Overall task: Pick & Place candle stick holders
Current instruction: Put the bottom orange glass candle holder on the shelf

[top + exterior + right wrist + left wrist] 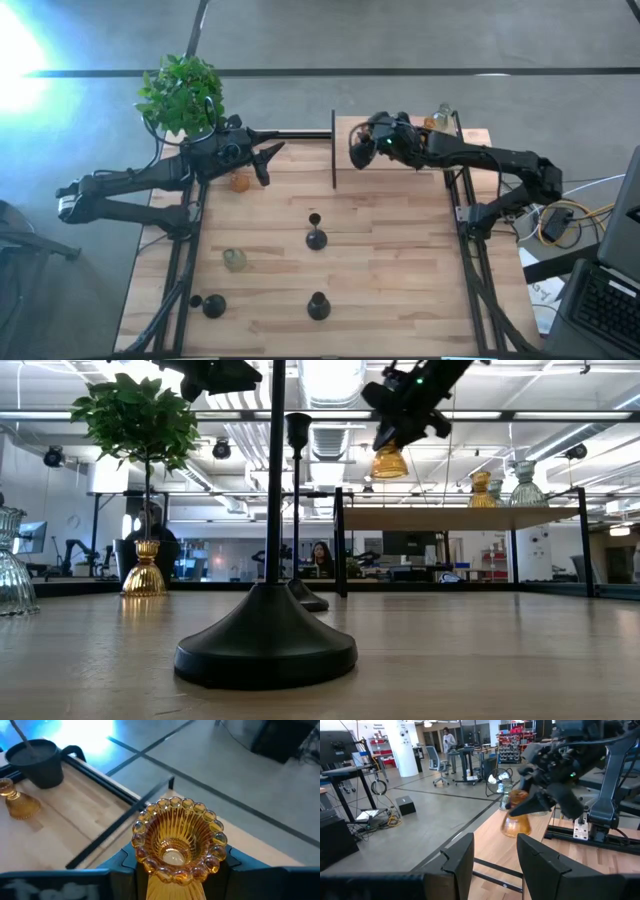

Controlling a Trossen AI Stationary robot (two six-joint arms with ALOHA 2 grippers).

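I am working over a butcher-block table, its potted green plant standing off the 10 o'clock corner. My right gripper is hanging above the raised shelf at 12 o'clock, jaws clamped on an amber glass candle holder, lifted clear of the wood. My left gripper is hovering toward 10 o'clock, jaws apart and holding nothing, just beside another amber holder. Black stemmed holders are standing at the centre and toward 6 o'clock; a pale clear holder is sitting at 8 o'clock.
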